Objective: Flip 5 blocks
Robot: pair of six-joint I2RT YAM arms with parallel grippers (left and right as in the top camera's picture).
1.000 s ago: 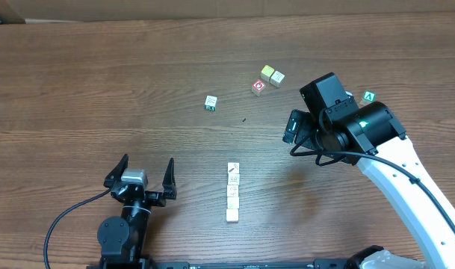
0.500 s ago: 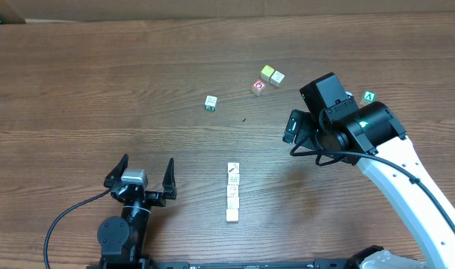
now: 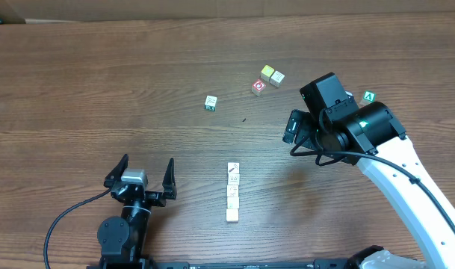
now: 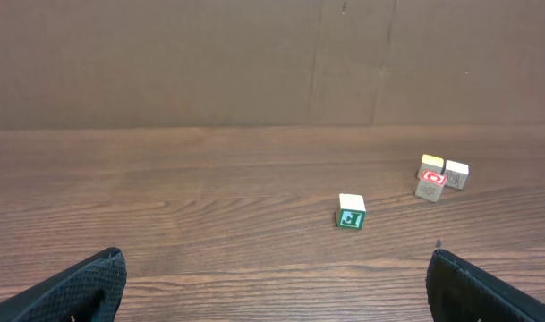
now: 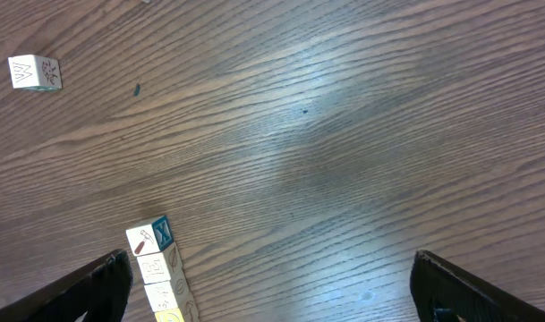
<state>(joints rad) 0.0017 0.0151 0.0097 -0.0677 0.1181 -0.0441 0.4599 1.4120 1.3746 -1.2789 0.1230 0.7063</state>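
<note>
Both end effectors are spread wide and empty: right end effector [image 3: 293, 137] hangs above the surface [image 3: 78, 82], left end effector [image 3: 146, 175] hangs about as high near the front edge.

Blocks [image 3: 233, 193] lie in a tight single-file row of five visible cubes, faces touching, front-centre of the surface. Row's long axis runs front-to-back, away from the robot base. All five are clear from overhead; right wrist view shows the row [image 5: 157, 264] cut off at the frame's bottom edge.

Row lies between the two arms, to the left and toward the front from the right end effector, to the right of the left one. Left looks slightly closer, a judgement only.

Farther back: lone green-marked cube [image 3: 211, 103], yellow cube [image 3: 267, 72], pale cube [image 3: 277, 78], red-marked cube [image 3: 258, 87], and green "A" cube [image 3: 369, 97] beside the right arm.
</note>
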